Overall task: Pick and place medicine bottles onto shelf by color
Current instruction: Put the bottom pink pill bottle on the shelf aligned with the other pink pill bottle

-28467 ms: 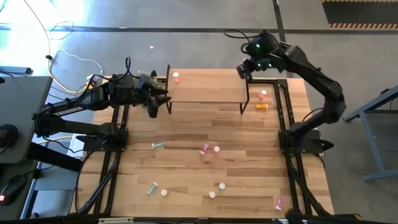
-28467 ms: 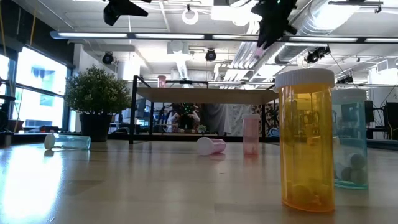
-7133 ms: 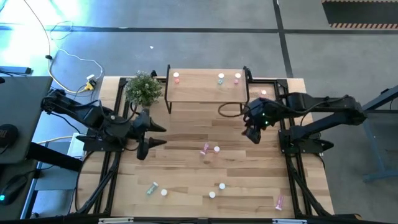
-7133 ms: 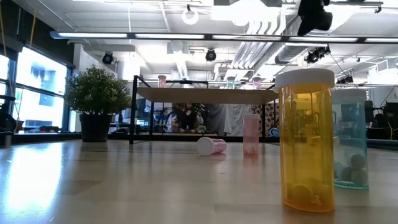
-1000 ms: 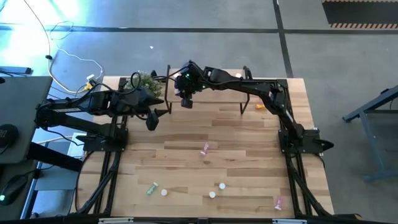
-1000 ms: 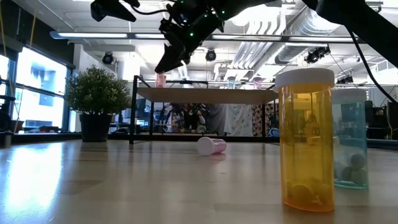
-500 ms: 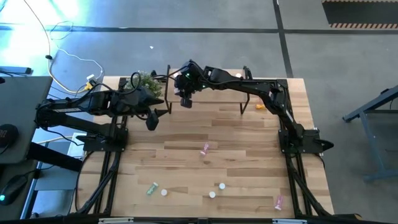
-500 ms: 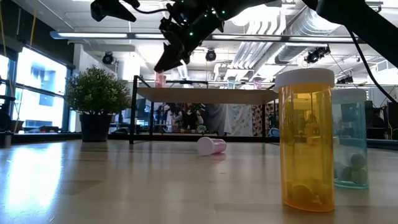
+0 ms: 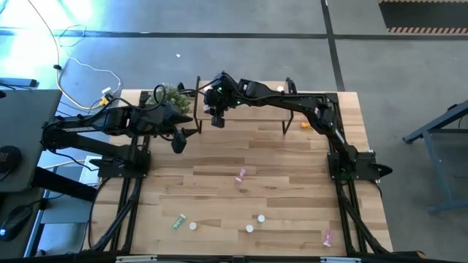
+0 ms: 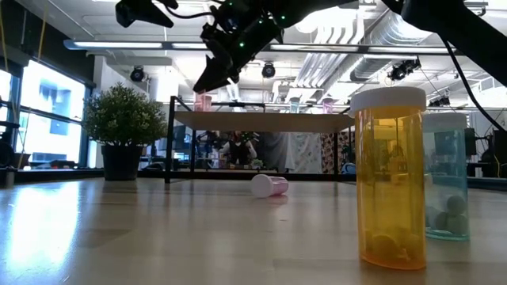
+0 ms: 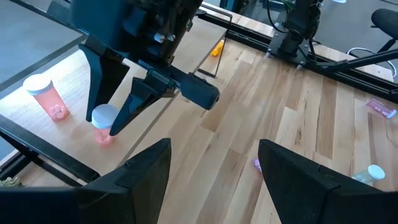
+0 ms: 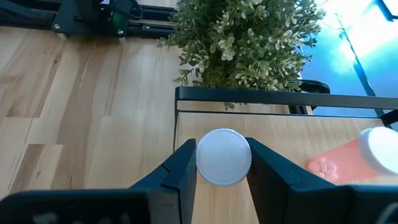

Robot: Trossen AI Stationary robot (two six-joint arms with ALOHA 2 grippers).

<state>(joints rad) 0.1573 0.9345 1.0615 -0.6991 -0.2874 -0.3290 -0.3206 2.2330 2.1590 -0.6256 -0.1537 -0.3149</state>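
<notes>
High view, plank table (image 9: 278, 183), shelf (image 9: 252, 108), grey floor (image 9: 219, 14)

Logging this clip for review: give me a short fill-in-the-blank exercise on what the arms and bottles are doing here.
1. The right end effector is shut on a pink bottle with a ____ cap.
2. It holds that bottle over the ____.
3. Next to it on that surface stands another ____ bottle.
4. The left end effector is ____ and holds nothing.

Missing words: white; shelf; pink; open
</notes>
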